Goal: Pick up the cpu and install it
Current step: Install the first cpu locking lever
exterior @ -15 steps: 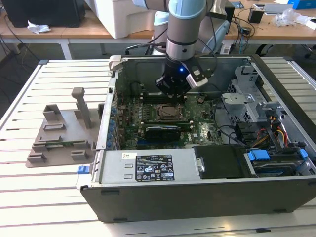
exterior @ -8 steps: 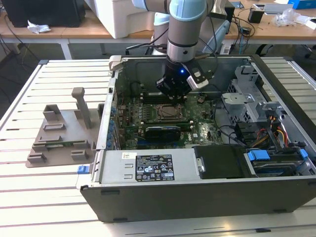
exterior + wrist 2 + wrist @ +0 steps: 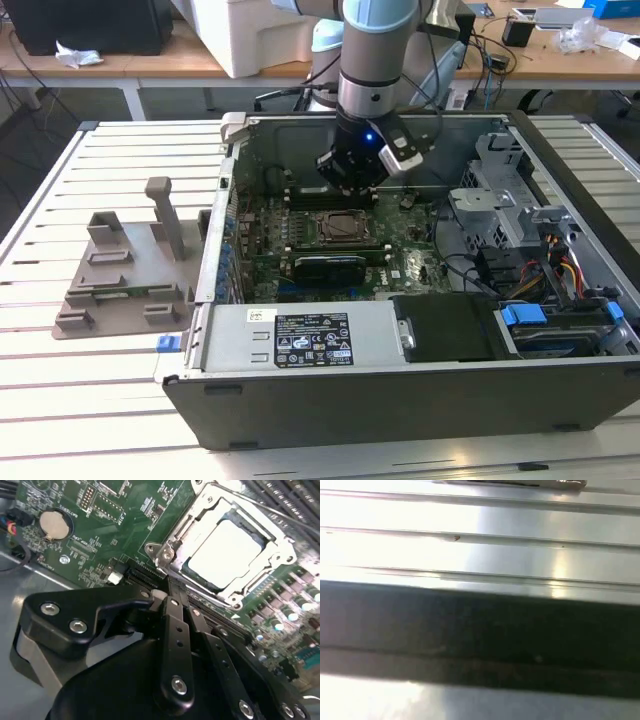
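**Cpu in socket, gripper just above**

Fingers (image 3: 175, 605) drawn together, nothing visible between them, tips just off the socket's (image 3: 225, 550) near edge in the second wrist view. Gripper (image 3: 352, 175) hanging inside the open case (image 3: 400, 400), pointed down at the motherboard (image 3: 400, 262), blue light glowing on its body. Just beyond the fingertips, cpu (image 3: 225, 547) lying flat in the socket, pale silvery top up, metal frame around it. Same socket (image 3: 344, 227) directly under the gripper in the exterior view. Round coin cell (image 3: 53, 525) on the board off to one side of the fingers in the second wrist view. Arm (image 3: 375, 60) descending almost vertically from above, wrist straight over the socket, cable looping off its side. Well apart, outside the case on the exterior view's left, grey fixture (image 3: 125, 275) resting on the slatted table (image 3: 60, 400). Bright ribbed metal and a dark band across the first wrist view; cannot tell what surface.
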Motion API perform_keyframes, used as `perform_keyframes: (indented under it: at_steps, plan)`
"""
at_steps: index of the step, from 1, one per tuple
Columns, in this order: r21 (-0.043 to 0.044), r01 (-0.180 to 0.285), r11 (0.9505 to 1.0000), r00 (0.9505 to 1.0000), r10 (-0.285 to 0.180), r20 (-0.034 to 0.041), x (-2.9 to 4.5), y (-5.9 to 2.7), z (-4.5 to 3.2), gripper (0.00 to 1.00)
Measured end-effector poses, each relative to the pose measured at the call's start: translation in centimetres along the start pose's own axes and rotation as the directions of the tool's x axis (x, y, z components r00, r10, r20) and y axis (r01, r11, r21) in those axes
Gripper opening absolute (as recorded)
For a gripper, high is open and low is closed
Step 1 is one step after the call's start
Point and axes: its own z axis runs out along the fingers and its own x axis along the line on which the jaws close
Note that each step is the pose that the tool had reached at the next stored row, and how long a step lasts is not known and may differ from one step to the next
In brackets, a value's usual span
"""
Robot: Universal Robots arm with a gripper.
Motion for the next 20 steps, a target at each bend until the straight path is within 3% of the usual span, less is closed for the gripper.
perform_keyframes:
  at_steps: [2,4,6,7,9,11,15,20]
  plan:
    - [0.0228,0.0,0.9997,1.0,0.0,-0.0015,0.02,-0.31,-0.02,0.11]
    - [0.0633,-0.001,0.998,1.0,0.001,-0.0042,0.05,-0.72,-0.04,0.11]
    - [0.0893,-0.001,0.996,1.0,0.001,-0.0059,0.08,-1.21,-0.05,0.11]
    - [0.095,-0.001,0.9955,1.0,0.002,-0.0062,0.1,-1.47,-0.04,0.11]
    - [0.0985,-0.001,0.9951,1.0,0.002,-0.0064,0.18,-2.72,-0.09,0.11]
    - [0.0986,-0.001,0.9951,1.0,0.002,-0.0064,0.19,-2.78,-0.61,0.11]
    - [0.0989,-0.001,0.9951,1.0,0.002,-0.0065,0.21,-2.68,-2.57,0.11]
    - [0.0997,-0.001,0.995,1.0,0.002,-0.0066,0.25,-2.5,-6.25,0.11]
